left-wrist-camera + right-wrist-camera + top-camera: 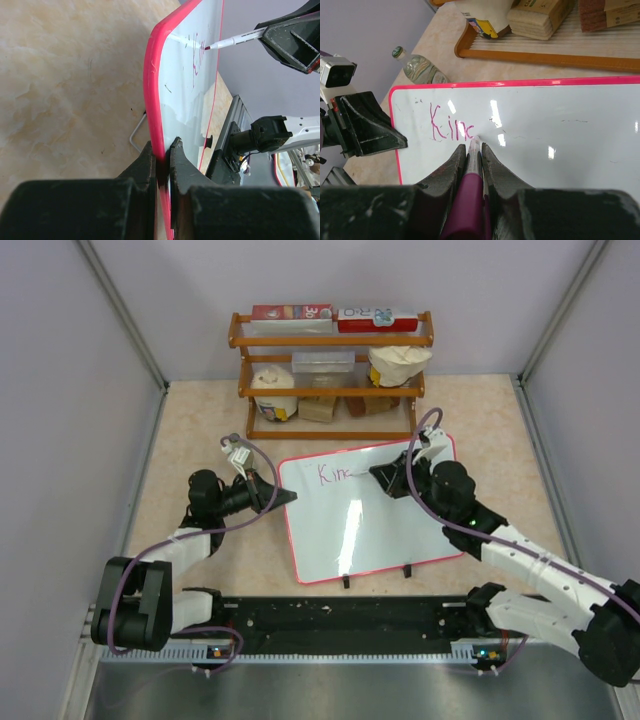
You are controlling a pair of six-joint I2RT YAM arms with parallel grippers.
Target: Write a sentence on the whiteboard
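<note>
The whiteboard [370, 530] lies tilted in the middle of the table, glossy white with a pink-red frame. My left gripper [285, 497] is shut on its left frame edge [152, 90], one finger on each side of the rim [162, 147]. My right gripper [385, 475] is shut on a magenta marker [470, 195] whose tip touches the board. The sentence [451, 128] reads only "Kin" plus a started letter, in pink, near the board's top left. It also shows in the top view [335, 475]. The marker [235, 39] and writing [196, 62] show in the left wrist view.
A wooden shelf rack [335, 370] with boxes, bags and a jar stands behind the board. A small bottle [422, 69] lies by the board's far left corner. Two black clip feet [346, 581] sit at the board's near edge. Grey walls close both sides.
</note>
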